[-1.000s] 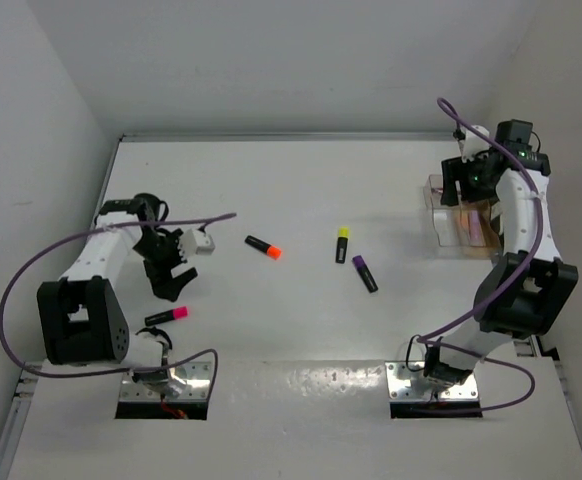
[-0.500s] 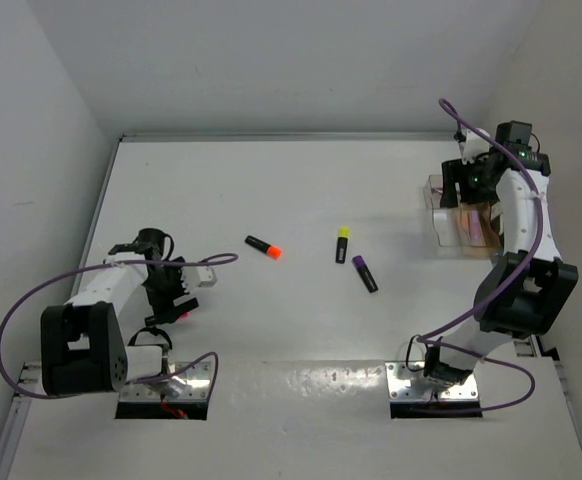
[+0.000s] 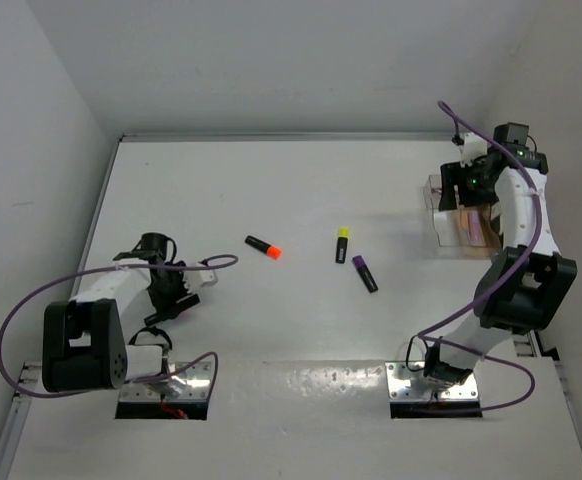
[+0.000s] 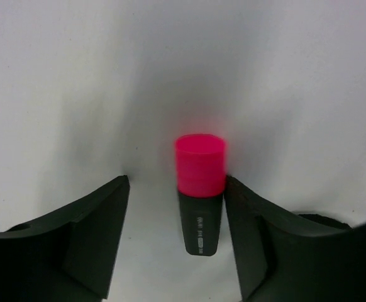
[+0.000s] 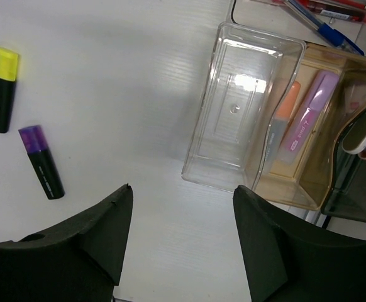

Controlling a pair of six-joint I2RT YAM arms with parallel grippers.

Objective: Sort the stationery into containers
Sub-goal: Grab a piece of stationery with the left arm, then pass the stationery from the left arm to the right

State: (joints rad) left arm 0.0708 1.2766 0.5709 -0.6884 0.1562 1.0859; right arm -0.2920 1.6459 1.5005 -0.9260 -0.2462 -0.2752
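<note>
Pink-capped highlighter (image 4: 199,189) lies flat on the white counter (image 4: 283,75) between the wide-open left jaws, close against one finger, ungripped. The right jaws hang open, holding nothing, above the clear tray (image 5: 233,94).

White table (image 3: 301,190), matte and bare over most of the overhead view. Near the middle, three black highlighters lying flat and apart: orange-capped highlighter (image 3: 264,246) on the left, yellow-capped highlighter (image 3: 342,244) to its right, purple-capped highlighter (image 3: 364,273) just below the yellow. Centre of the left wrist view: pink-capped highlighter (image 4: 199,195), flat, cap up-frame. At the right edge, clear tray (image 5: 233,119) touching amber tray (image 5: 324,182). Along the bottom, left base plate (image 3: 186,378) and right base plate (image 3: 406,380).
</note>
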